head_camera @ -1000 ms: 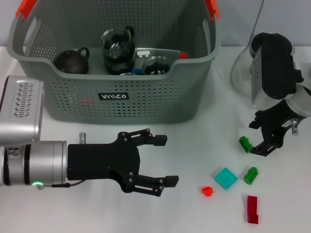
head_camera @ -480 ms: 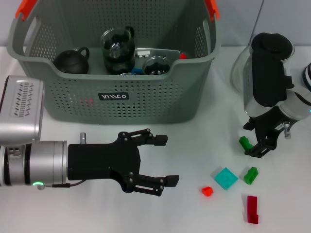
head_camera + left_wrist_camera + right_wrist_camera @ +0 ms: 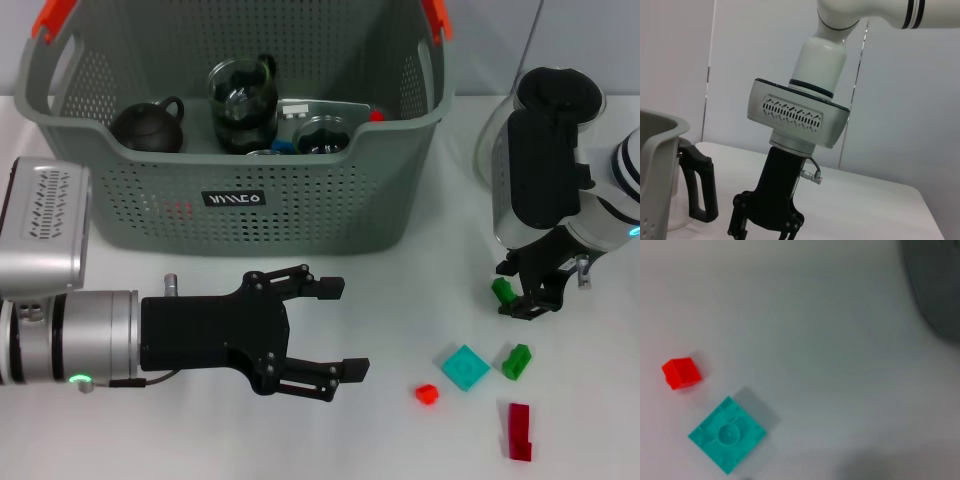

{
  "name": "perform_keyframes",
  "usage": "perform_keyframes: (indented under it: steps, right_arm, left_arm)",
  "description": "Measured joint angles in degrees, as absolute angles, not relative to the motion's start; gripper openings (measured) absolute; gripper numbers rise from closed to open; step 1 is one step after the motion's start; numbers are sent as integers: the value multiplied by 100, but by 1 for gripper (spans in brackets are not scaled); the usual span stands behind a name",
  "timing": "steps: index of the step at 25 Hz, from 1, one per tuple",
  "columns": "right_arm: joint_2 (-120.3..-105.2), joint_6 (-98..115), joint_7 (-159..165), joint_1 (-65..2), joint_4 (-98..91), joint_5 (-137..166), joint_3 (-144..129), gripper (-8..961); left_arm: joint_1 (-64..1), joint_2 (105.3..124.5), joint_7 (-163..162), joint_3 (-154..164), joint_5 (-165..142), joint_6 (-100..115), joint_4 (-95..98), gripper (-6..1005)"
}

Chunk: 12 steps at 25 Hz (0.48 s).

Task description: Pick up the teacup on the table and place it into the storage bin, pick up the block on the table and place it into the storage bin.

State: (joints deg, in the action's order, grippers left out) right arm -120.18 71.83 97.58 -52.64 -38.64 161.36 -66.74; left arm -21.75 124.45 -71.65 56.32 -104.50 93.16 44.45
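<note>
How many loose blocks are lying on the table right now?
5: a green block at the right claw, a second green block, the teal block, the small red block, the dark red block. More may be hidden.

A plain white tabletop (image 3: 400,300) fills the scene, smooth and matte, and soft shadows lie on it under even light. Behind it stands a pale grey wall (image 3: 900,100), made of flat panels with thin vertical seams between them. The far edge of the tabletop meets that wall.
</note>
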Motion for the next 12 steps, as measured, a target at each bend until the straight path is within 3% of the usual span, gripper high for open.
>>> perform_keyframes:
  steps: [12]
  right_arm:
    - [-12033, 7040, 9755, -5329, -3724, 16126, -6739, 427]
  left_arm:
    - [-2170, 12436, -7172, 5624, -10400, 9316, 4437, 947]
